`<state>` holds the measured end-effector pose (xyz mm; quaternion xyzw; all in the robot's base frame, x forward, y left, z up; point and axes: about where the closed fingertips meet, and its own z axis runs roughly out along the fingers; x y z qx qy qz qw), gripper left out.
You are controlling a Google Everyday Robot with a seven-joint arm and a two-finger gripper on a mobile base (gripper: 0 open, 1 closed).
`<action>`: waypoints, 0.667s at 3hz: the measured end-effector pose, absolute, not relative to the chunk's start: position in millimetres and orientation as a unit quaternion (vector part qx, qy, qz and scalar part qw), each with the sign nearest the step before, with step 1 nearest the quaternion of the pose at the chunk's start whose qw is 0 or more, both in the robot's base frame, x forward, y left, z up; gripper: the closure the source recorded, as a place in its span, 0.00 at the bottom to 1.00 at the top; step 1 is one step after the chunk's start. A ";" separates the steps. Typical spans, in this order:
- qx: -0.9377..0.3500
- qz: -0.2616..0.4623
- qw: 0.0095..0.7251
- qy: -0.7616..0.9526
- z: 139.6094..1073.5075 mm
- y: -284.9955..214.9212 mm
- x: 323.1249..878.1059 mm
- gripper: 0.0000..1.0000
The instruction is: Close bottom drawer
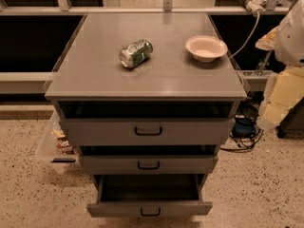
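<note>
The grey cabinet [95, 65] has three drawer fronts, each with a black loop handle. The bottom drawer [114, 208] is the lowest and narrowest. It is pulled out towards me, its dark inside [147, 186] shows empty, and its handle [150, 212] is at centre. My arm shows as pale, blurred shapes at the right edge. My gripper [273, 110] seems to be its lower end, to the right of the cabinet, higher than the top drawer and well away from the bottom drawer's handle.
A green can [136, 53] lies on its side and a white bowl [205, 47] stands on the cabinet top. The top drawer [95, 132] and middle drawer [104, 165] sit above. A clear bin with snacks [57, 144] is on the floor at left, cables [244, 129] at right.
</note>
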<state>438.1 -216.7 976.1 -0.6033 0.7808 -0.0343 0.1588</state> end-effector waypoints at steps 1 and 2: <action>-0.603 -0.034 0.159 0.781 976.1 -216.7 438.1 0.00; -0.598 -0.027 0.165 0.784 969.0 -219.6 434.3 0.00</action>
